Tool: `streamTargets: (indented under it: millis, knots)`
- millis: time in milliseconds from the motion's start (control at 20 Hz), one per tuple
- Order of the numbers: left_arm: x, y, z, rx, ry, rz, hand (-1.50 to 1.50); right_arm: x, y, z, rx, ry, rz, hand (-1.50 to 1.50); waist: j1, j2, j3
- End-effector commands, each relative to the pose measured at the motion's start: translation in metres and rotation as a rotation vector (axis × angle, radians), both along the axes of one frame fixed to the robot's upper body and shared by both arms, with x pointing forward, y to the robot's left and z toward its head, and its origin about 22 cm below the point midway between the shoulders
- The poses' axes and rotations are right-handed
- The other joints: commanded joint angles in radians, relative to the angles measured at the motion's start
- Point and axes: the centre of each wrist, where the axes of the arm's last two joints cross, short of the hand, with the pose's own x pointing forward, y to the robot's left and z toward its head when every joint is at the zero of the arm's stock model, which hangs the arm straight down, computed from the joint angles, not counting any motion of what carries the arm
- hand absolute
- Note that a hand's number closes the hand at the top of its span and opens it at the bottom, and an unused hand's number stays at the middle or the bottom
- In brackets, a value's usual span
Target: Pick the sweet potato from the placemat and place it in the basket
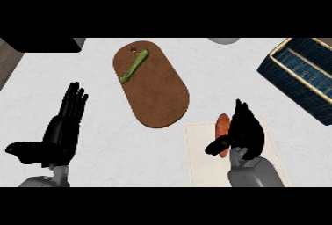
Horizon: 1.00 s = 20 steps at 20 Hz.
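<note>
Sweet potato (223,125), orange-red, elongated, on beige placemat (201,167); right hand (243,132) curling over it, grasp unclear

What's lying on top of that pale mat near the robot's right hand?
An orange sweet potato lies on the placemat. The right hand is over it, fingers and thumb around it, covering most of its lower part. Whatever else lies beneath the hand cannot be seen.
</note>
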Motion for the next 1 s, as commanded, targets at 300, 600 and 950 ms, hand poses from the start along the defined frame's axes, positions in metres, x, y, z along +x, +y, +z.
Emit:
streamTargets:
  millis: [300,600,950]
  knots:
    - [-0.001,0.001,-0.015,0.010,-0.005,0.011,0.00,-0.010,0.011,-0.030,0.006,0.095,-0.112,-1.50,-0.002,0.001,0.000]
    - [-0.005,-0.003,0.011,0.004,-0.012,0.011,0.00,0.001,0.003,-0.020,0.015,0.086,-0.121,-1.50,0.000,-0.001,0.000]
    - [0.012,0.002,0.000,0.011,-0.013,0.021,0.00,0.014,0.003,-0.040,0.008,0.071,-0.140,-1.50,-0.001,0.001,0.000]
